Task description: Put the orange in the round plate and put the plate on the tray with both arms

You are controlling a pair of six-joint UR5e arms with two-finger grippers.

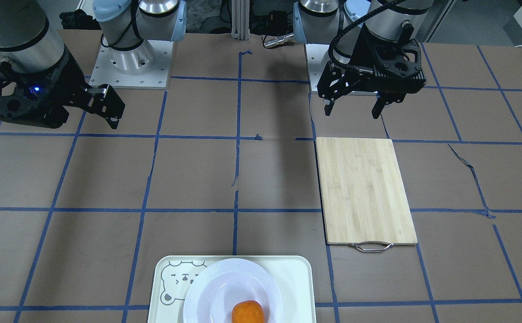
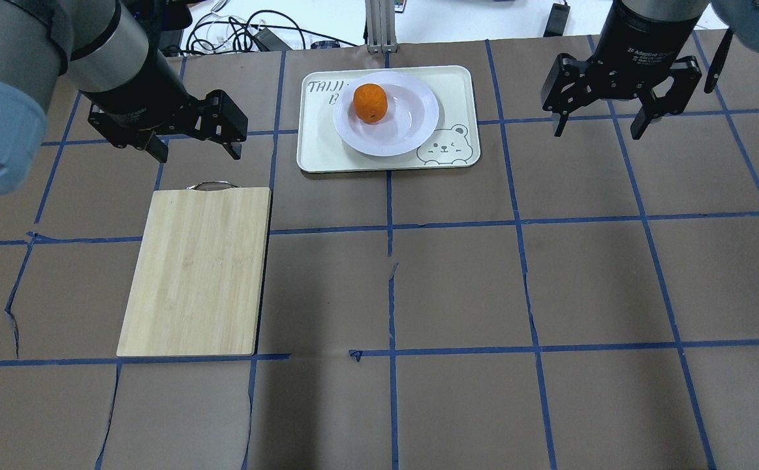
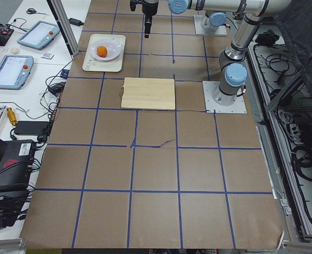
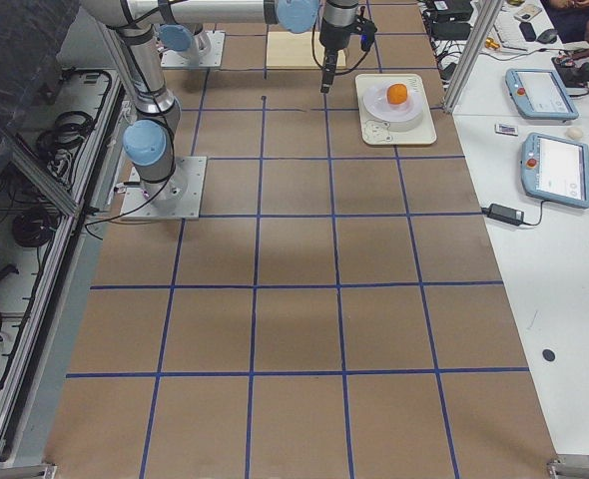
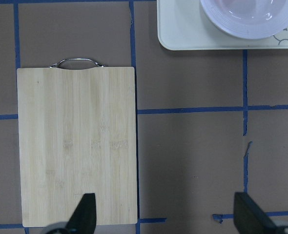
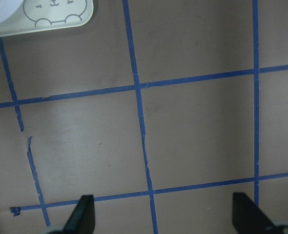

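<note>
The orange lies in the white round plate, off its centre. The plate rests on the cream tray at the far middle of the table, with the bear face at one corner. My left gripper hangs open and empty above the table, left of the tray and just beyond the cutting board's handle. On the other side, my right gripper hangs open and empty too, well apart from the tray. The front-facing view shows the orange and the plate cut off by its bottom edge.
A bamboo cutting board with a metal handle lies on the robot's left half, below the left gripper. Blue tape lines grid the brown table cover. Cables and devices lie beyond the table's far edge.
</note>
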